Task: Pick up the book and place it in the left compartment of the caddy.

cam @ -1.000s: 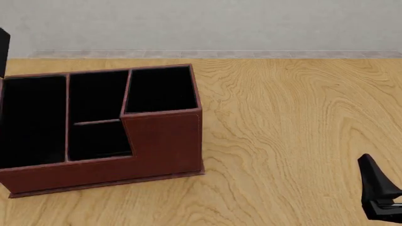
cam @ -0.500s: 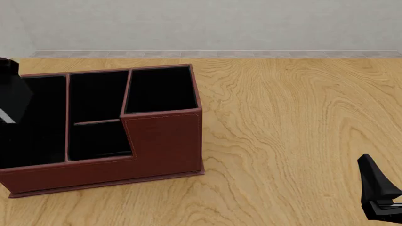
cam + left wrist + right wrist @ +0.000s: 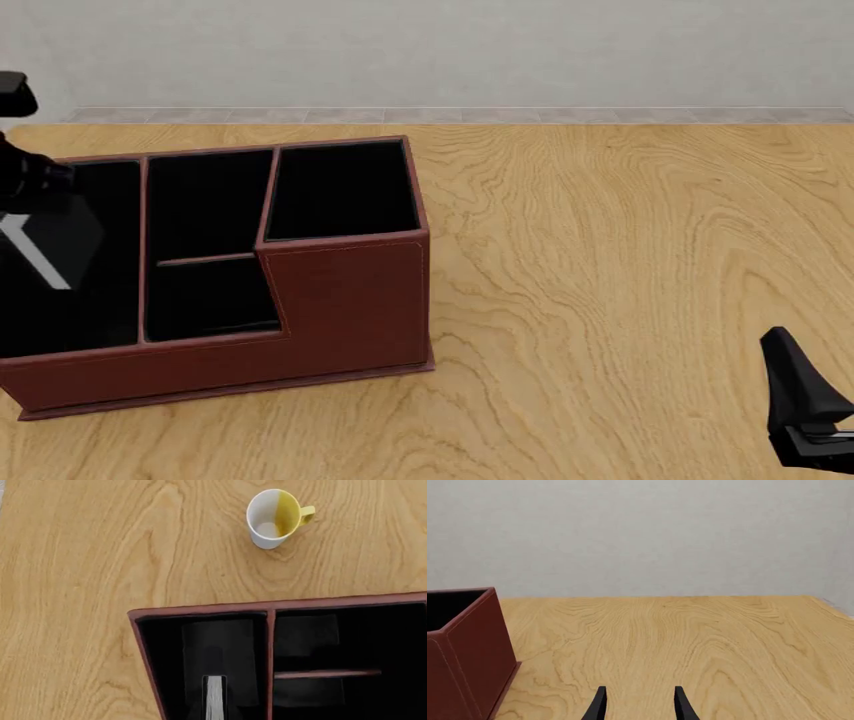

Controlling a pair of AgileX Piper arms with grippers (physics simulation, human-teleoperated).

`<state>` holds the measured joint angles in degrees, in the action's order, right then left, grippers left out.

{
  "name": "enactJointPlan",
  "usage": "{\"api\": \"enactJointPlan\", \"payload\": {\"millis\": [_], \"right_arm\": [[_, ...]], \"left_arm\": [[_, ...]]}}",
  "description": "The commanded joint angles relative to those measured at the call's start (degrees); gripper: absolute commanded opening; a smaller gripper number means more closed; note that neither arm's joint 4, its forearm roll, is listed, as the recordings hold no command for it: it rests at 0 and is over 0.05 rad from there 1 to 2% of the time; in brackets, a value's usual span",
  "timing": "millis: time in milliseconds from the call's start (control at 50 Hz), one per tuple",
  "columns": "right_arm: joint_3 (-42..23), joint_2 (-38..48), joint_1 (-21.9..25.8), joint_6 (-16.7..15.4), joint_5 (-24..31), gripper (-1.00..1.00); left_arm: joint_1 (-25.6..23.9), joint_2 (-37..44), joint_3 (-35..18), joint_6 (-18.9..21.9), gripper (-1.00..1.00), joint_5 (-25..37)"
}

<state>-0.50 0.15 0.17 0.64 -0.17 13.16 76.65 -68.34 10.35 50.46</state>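
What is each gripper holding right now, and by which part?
The left gripper holds the book by its upper end, above the left compartment. The right gripper holds nothing.

A light wood-grain tabletop [image 3: 627, 260] carries the things. The caddy [image 3: 350, 300] stands on it. A white-and-yellow mug [image 3: 273, 517] stands near the caddy.
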Motion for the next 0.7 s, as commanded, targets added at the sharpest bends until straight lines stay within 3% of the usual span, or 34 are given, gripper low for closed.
{"api": "enactJointPlan", "payload": {"millis": [20, 220, 700], "right_arm": [[-0.1, -0.1, -0.2, 0.1, 0.0, 1.00], [-0.1, 0.0, 0.0, 0.1, 0.0, 1.00], [-0.2, -0.1, -0.1, 0.1, -0.2, 1.00]], "left_arm": [[-0.4, 0.8, 0.7, -0.3, -1.00, -2.4], [0.0, 1.3, 2.5, -0.7, -1.00, -3.7], [2.1, 1.0, 8.1, 2.8, -1.00, -10.1]]}}
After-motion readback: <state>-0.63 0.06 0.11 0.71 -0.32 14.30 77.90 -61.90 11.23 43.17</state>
